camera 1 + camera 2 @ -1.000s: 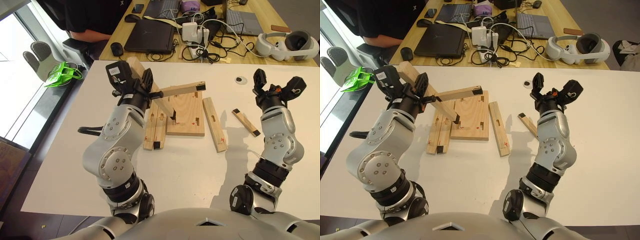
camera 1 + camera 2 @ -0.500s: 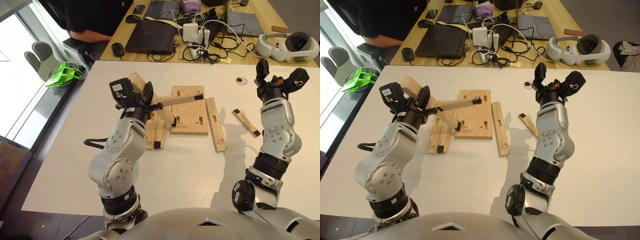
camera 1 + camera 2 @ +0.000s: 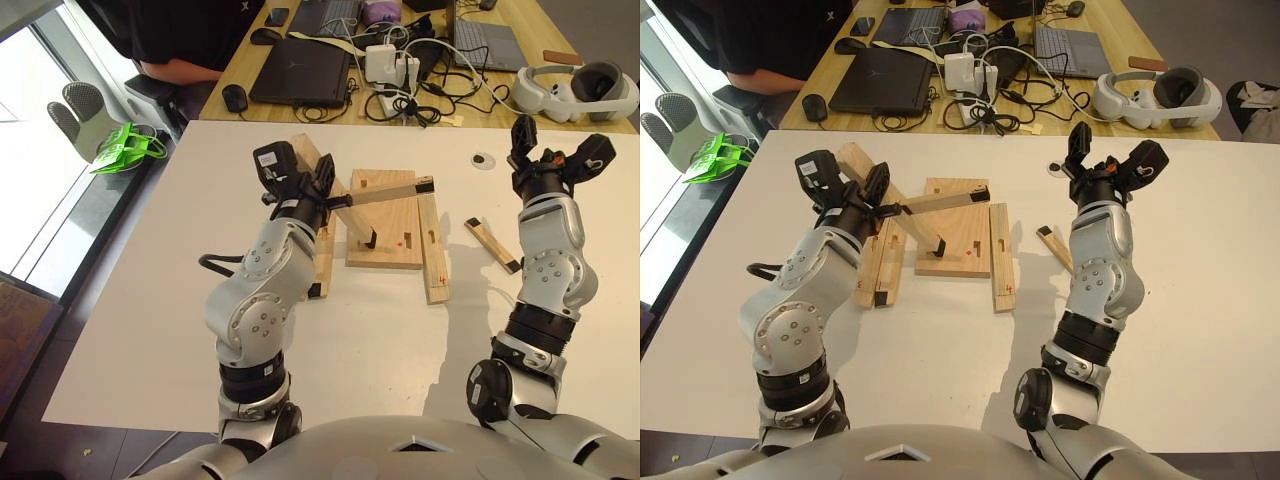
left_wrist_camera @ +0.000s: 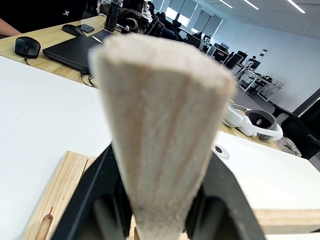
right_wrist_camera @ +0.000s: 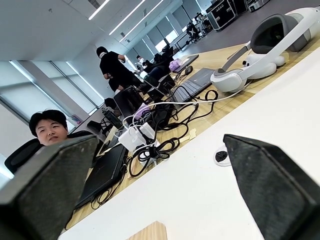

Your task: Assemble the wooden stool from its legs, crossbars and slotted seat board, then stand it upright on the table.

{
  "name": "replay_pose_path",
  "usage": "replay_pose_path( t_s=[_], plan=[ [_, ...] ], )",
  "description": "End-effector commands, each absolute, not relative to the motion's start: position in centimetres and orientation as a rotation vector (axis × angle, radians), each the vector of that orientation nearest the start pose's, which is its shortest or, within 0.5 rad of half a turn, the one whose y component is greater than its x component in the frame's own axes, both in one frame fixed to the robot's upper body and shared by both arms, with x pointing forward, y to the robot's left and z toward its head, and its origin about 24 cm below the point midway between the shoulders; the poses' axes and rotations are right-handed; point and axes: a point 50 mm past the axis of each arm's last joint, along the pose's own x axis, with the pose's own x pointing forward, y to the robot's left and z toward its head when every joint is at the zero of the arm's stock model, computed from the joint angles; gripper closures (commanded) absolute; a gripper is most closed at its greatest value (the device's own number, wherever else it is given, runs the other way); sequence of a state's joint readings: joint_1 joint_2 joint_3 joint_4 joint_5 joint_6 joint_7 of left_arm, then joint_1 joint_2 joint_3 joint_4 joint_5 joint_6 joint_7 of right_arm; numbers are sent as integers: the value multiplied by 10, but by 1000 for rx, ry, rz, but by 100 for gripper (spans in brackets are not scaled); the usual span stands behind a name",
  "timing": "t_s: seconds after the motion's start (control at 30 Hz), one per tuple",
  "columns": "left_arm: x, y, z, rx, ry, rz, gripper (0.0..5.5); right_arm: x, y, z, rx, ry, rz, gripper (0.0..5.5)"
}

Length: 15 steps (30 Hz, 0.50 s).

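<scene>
Ahead I see a closed black laptop [image 3: 300, 72], a white padded headset [image 3: 575, 90] and a small round disc [image 3: 484, 159], perhaps a lid.

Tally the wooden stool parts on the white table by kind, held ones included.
Square slotted wooden seat board: 1
Long wooden bars lying flat: 3
Short dark-tipped wooden bar: 1
Joined wooden bars held in the left gripper: 2
Total: 7

Open-plan office: far wooden desk [image 3: 525, 25] bearing a laptop [image 3: 300, 72], mouse [image 3: 234, 97], chargers [image 3: 390, 62] and headset [image 3: 577, 90]; ceiling strip lights [image 5: 97, 10] overhead.
</scene>
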State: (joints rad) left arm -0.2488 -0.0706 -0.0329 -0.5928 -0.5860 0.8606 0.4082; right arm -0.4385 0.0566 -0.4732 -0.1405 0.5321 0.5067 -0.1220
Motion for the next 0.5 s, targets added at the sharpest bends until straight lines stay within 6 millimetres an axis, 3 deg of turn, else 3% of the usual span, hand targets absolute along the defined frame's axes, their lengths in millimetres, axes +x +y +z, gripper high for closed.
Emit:
replay_pose_path(
  t_s=[0.03,0.5],
  plan=[
    [251,83,147,-513,153,-119,449,311,-198,143,663,-99,-133,85],
    [248,92,143,-446,107,-29,449,312,-200,143,647,-85,-128,85]
  ],
)
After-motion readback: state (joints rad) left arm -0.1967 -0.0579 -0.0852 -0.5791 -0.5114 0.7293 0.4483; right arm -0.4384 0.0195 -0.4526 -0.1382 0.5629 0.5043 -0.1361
